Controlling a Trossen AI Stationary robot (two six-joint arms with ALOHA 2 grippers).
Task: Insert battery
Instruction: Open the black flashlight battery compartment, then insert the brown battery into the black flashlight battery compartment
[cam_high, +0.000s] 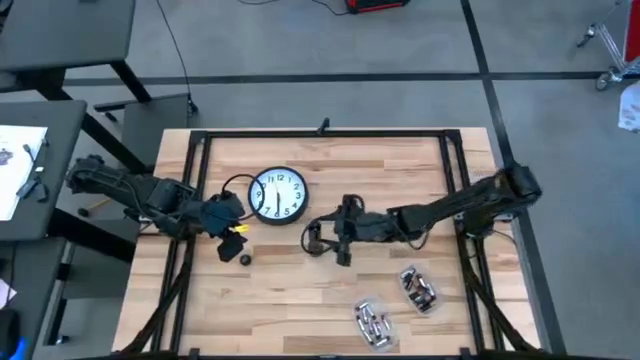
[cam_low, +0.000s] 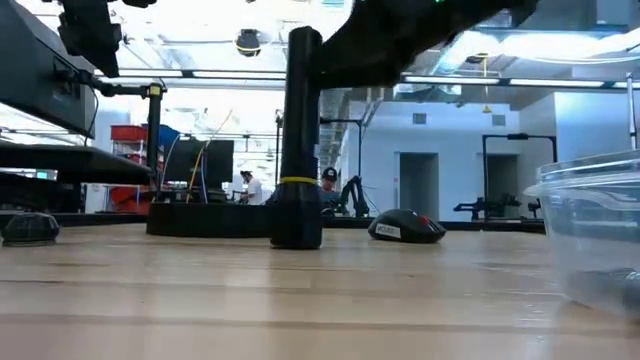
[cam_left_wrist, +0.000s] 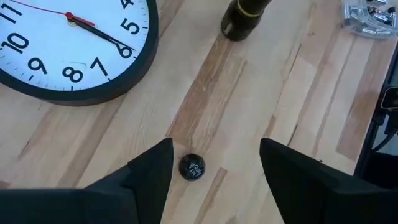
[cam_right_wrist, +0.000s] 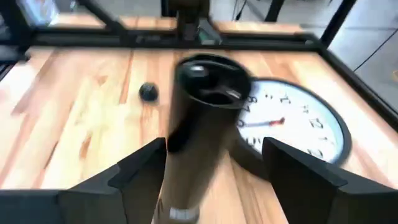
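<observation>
The right gripper (cam_right_wrist: 208, 180), fingers spread wide, flanks the upright flashlight tube (cam_right_wrist: 199, 130), open end up, while the left gripper (cam_left_wrist: 214, 165) hangs wide over the small black cap (cam_left_wrist: 192, 167).

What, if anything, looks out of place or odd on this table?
The black tube stands upright with its top end open, while a small round black piece, perhaps its cap, lies loose on the table apart from it, beneath the open left hand. The wall clock lies flat, face up.
</observation>
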